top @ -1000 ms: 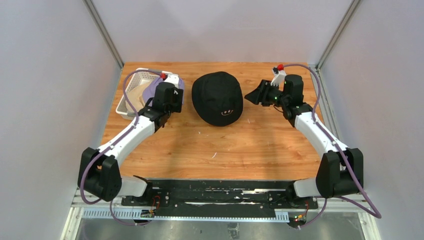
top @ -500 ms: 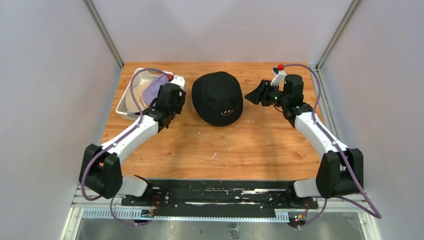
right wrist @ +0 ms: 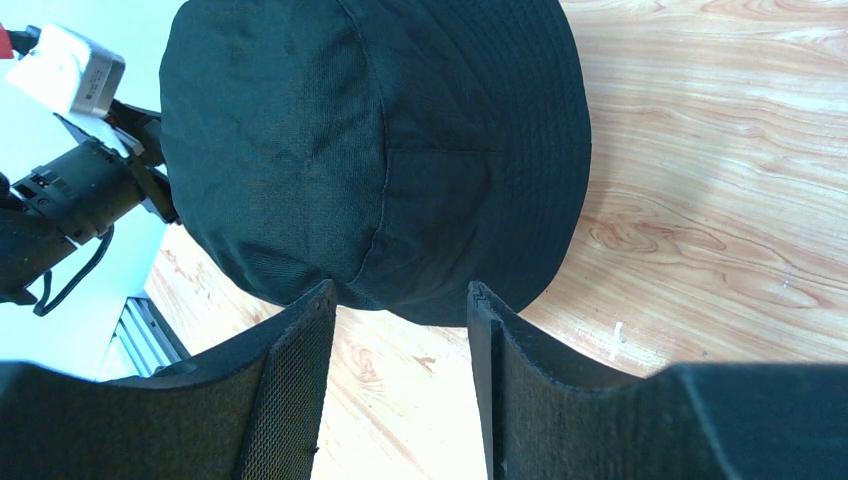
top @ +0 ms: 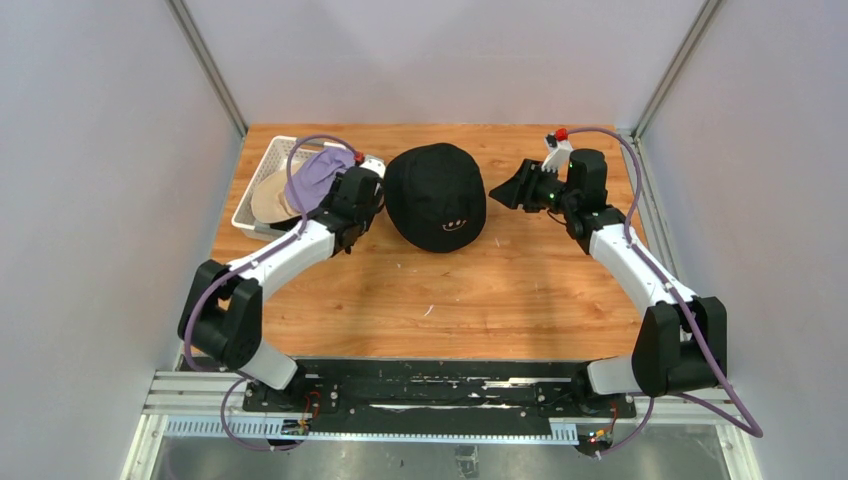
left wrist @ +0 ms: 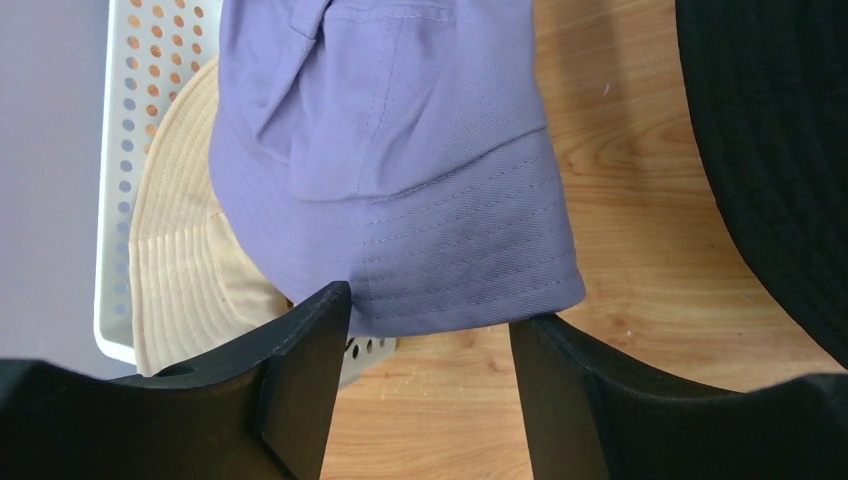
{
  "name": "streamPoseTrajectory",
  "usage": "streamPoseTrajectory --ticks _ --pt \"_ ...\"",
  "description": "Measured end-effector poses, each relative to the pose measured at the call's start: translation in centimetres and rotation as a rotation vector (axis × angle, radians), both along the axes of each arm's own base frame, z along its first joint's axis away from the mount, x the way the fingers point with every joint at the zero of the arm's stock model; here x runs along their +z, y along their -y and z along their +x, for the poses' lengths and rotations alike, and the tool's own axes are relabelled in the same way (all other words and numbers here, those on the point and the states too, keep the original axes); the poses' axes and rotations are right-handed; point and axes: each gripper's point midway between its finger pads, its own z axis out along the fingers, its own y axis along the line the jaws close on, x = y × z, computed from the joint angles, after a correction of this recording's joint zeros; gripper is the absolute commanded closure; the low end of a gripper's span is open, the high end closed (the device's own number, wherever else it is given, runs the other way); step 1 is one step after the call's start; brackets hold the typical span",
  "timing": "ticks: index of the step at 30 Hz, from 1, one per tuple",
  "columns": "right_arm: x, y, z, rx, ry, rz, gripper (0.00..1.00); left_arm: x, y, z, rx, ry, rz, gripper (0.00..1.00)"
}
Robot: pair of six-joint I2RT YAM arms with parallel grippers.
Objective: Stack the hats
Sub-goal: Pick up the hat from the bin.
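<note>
A black hat with a small smiley face lies dome-up at the table's middle back, filling the right wrist view. My right gripper hovers just right of it, open, with bare wood between its fingers. A lavender hat hangs over the near right rim of the white basket, on top of a beige hat. My left gripper is between the basket and the black hat. It is open, and the lavender brim sits at its fingertips with wood showing between them.
In the left wrist view the white perforated basket is at the left, the beige hat lies under the lavender one, and the black hat's edge is at the right. Grey walls close in the table on three sides.
My left gripper has turned and come down a little, uncovering more of the lavender hat. The right arm and the black hat have not moved.
</note>
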Motion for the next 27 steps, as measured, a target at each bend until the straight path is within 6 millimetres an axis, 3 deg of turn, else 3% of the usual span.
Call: streamPoseTrajectory --ticks 7,9,13,14,23,25,27 --pt "0.0 0.0 0.0 0.0 0.0 0.0 0.49 0.3 -0.4 1.5 0.033 0.023 0.058 0.45" --pt "0.0 0.0 0.0 0.0 0.0 0.0 0.49 1.0 -0.6 2.0 0.048 0.045 0.074 0.57" --pt "0.0 0.0 0.0 0.0 0.001 0.0 0.49 1.9 -1.1 2.4 0.068 0.082 0.103 0.97" --pt "0.0 0.0 0.0 0.0 0.001 0.0 0.49 2.1 -1.2 2.5 0.074 0.089 0.104 0.99" --pt "0.0 0.0 0.0 0.0 0.001 0.001 0.49 3.6 -1.9 2.7 0.11 0.122 0.137 1.0" --pt "0.0 0.0 0.0 0.0 0.0 0.001 0.49 4.6 -2.2 2.4 0.118 0.144 0.129 1.0" --pt "0.0 0.0 0.0 0.001 0.001 0.001 0.49 6.9 -2.5 1.9 0.127 0.196 0.109 1.0"
